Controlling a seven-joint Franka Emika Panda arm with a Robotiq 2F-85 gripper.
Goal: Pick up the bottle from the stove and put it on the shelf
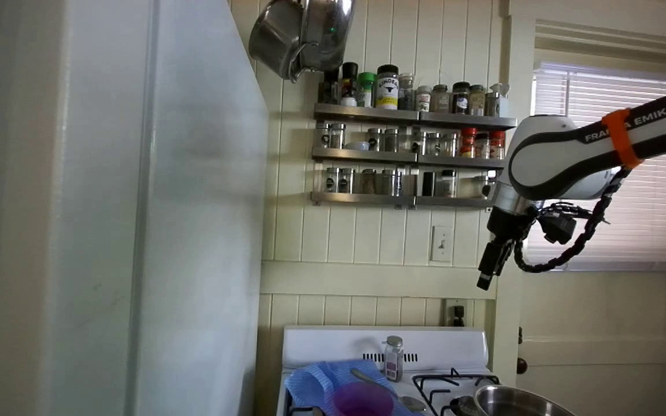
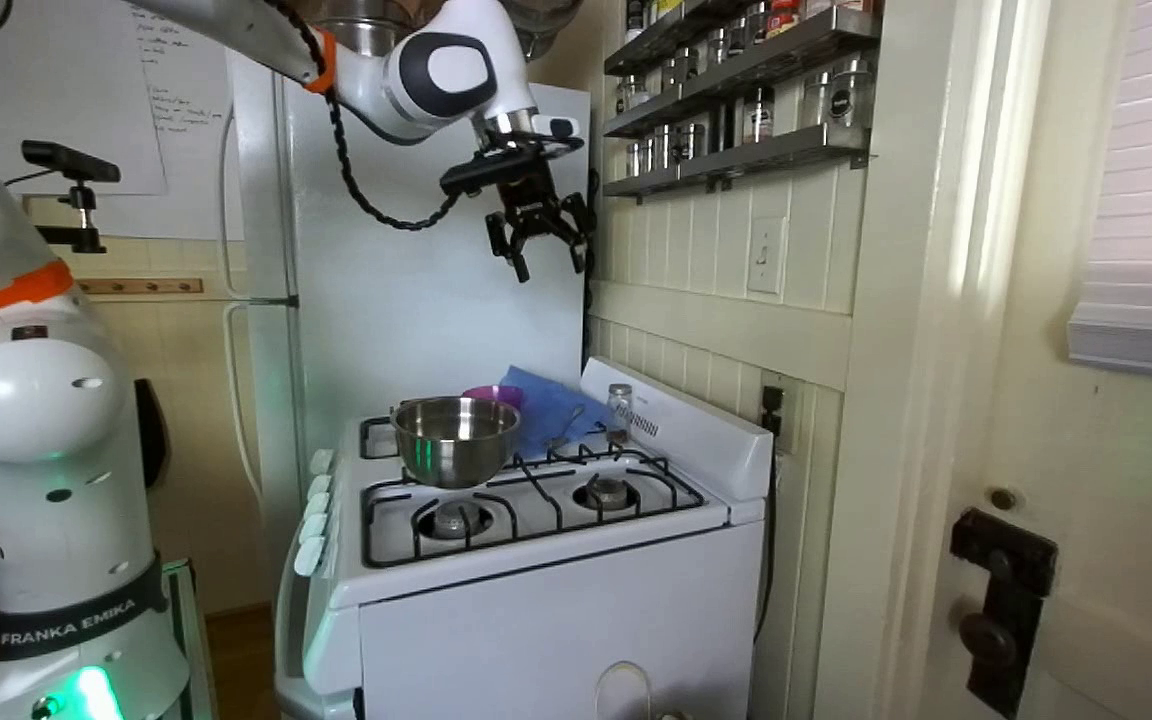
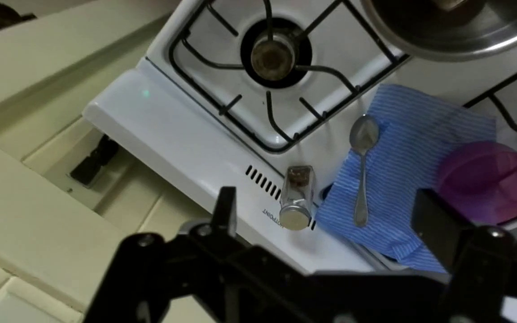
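Note:
The bottle, small, clear and silver-lidded with a little brown matter at its base, stands upright at the back of the stove, in both exterior views [image 1: 393, 359] [image 2: 620, 405] and the wrist view [image 3: 296, 197]. White back panel of the stove [image 1: 333, 345] rises right behind it. High above the cooktop, my gripper [image 2: 550, 268] points downward, apart from everything. In the wrist view its black fingers [image 3: 227, 208] are spread wide with nothing held; the bottle appears between them but well below. On the wall, the metal shelf [image 1: 362, 198] carries rows of jars on several tiers.
A blue striped cloth [image 3: 402, 179] lies beside the bottle, bearing a spoon [image 3: 362, 179] and a purple bowl [image 3: 487, 179]. A steel pot [image 2: 456, 440] sits on the black grates [image 2: 536, 500]. The fridge [image 2: 436, 280] borders the stove; pots [image 1: 301, 37] hang high up.

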